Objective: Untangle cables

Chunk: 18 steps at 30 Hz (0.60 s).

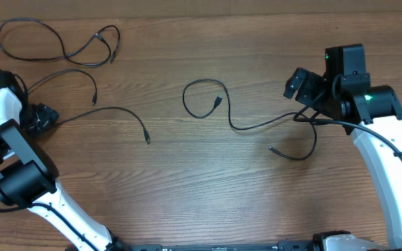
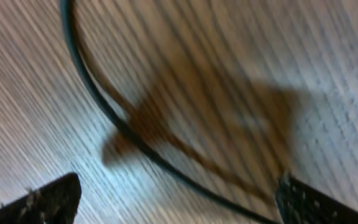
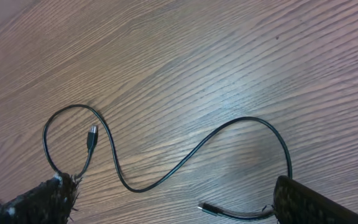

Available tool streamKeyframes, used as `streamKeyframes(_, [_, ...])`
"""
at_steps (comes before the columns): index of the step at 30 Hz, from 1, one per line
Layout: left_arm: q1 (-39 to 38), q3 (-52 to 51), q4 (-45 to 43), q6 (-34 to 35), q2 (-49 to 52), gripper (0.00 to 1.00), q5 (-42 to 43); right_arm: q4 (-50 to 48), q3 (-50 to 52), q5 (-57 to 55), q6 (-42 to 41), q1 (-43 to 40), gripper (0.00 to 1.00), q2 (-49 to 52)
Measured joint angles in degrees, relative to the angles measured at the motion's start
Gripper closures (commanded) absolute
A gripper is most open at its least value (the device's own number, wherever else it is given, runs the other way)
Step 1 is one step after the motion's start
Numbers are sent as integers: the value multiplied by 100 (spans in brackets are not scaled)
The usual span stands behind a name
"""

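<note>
Cables [image 1: 229, 120]: three thin black cords with small plug ends, lying separately on the wooden desk [image 1: 187, 202], none held.

The first cable [image 1: 61, 47] lies in loose loops at the desk's far-left corner. The second cable [image 1: 110, 109] spreads by the desk's left edge. Its middle passes between the parted fingers of the left tool [image 1: 42, 118], flat on the wood and unclamped. The third cable [image 1: 257, 127] forms a loop at the desk's middle, then snakes toward the desk's right side. Its tail lies under the right tool [image 1: 302, 87], whose fingers are also spread wide and grip nothing.
</note>
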<state>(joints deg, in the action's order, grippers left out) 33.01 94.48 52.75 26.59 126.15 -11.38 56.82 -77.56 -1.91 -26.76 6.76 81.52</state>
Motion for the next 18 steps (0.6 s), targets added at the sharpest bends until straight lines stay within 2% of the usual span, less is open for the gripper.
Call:
streamKeyframes(1, [0, -57, -116, 2, -22, 6, 11, 2, 0, -2, 0, 0, 0, 0])
streamKeyframes(3, [0, -162, -284, 9, -70, 23, 46, 2, 0, -2, 0, 0, 0, 0])
streamKeyframes(4, [0, -208, -369, -2, -81, 32, 57, 0, 0, 0, 2, 0, 0, 0])
streamKeyframes(5, [0, -271, -494, 4, -103, 48, 79, 2, 0, 0, 0, 0, 0, 0])
streamKeyframes(7, [-2, -376, -686, -9, -136, 69, 111, 0, 0, 0, 0, 0, 0, 0])
streamKeyframes(10, [0, -450, -914, -9, -149, 89, 131, 0, 0, 0, 0, 0, 0, 0])
streamKeyframes(12, [20, -468, -968, -17, -155, 96, 81, 0, 0, -2, 0, 0, 0, 0])
streamKeyframes(18, [170, -286, -1029, -297, -111, 96, 90, 2, 0, 0, 0, 0, 0, 0])
